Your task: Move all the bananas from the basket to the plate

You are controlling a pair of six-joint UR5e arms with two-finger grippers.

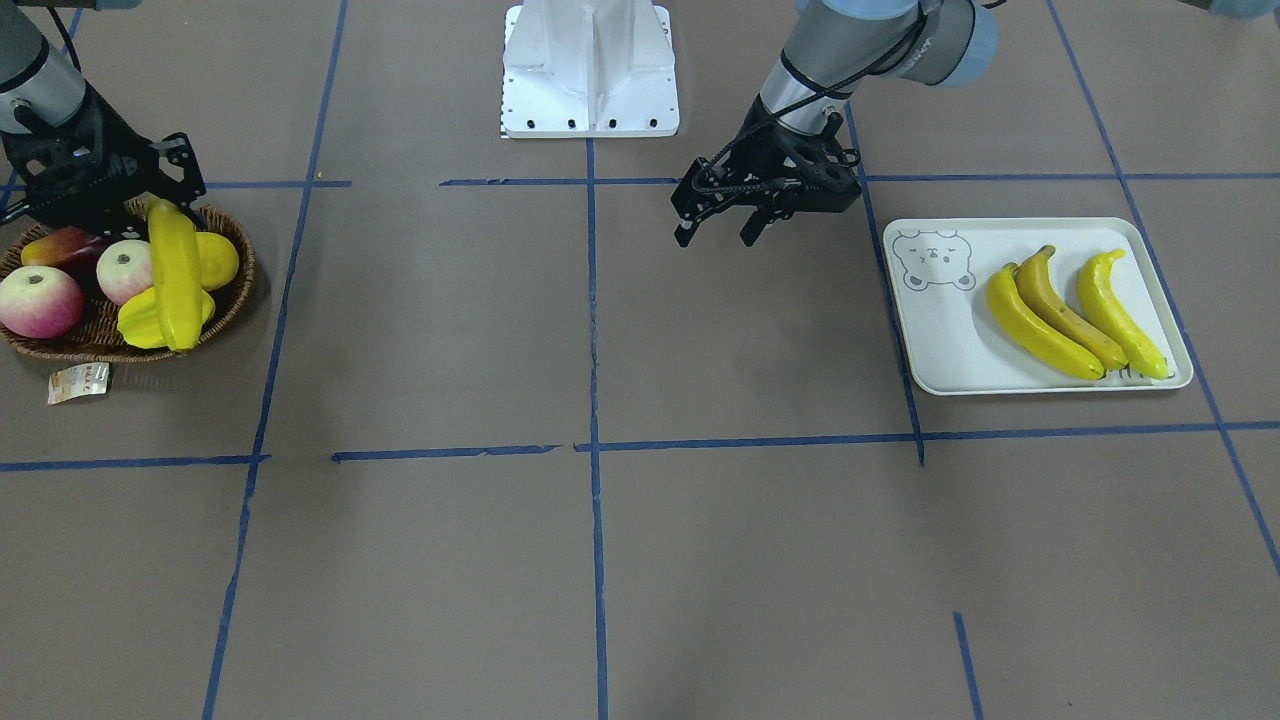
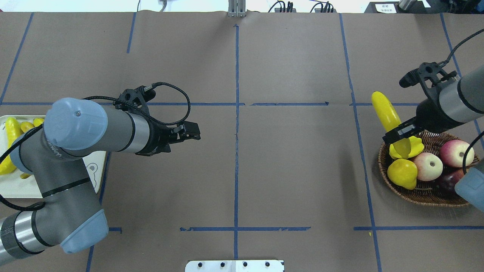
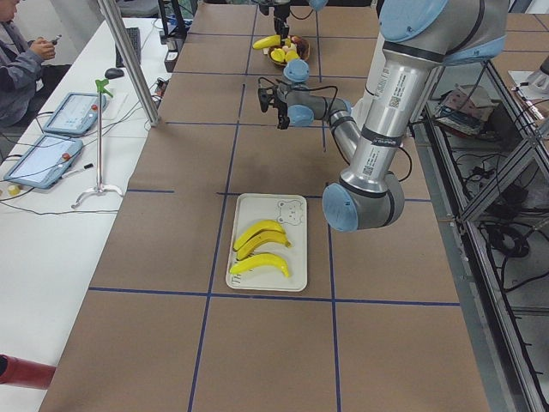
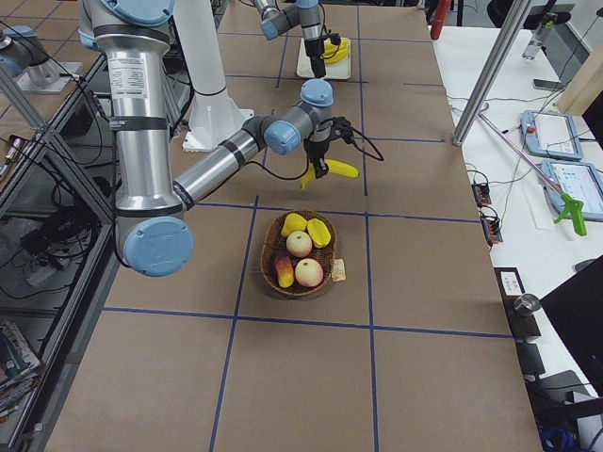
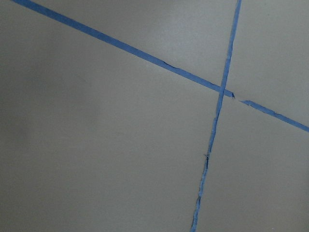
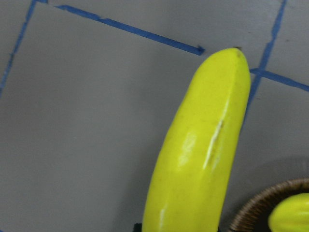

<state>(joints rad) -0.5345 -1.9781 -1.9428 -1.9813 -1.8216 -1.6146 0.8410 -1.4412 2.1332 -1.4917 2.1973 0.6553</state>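
Presently the right gripper [image 2: 401,133] is clamped on the last banana [image 2: 386,114] near one end. The fruit slants up and out past the rim of the wicker basket [image 2: 382,166]. Its gripped end hangs over the starfruit [image 2: 412,145], though I can't quite tell whether the two touch. Two apples [image 1: 40,300] and a lemon [image 1: 222,260] sit in the basket too. Well across the table, three bananas [image 1: 1040,328] lie side by side on the cream bear-face plate [image 1: 940,340], the brownish one [image 1: 1065,312] in the middle. The left gripper [image 1: 715,236] hovers beside the plate, jaws parted and holding nothing.
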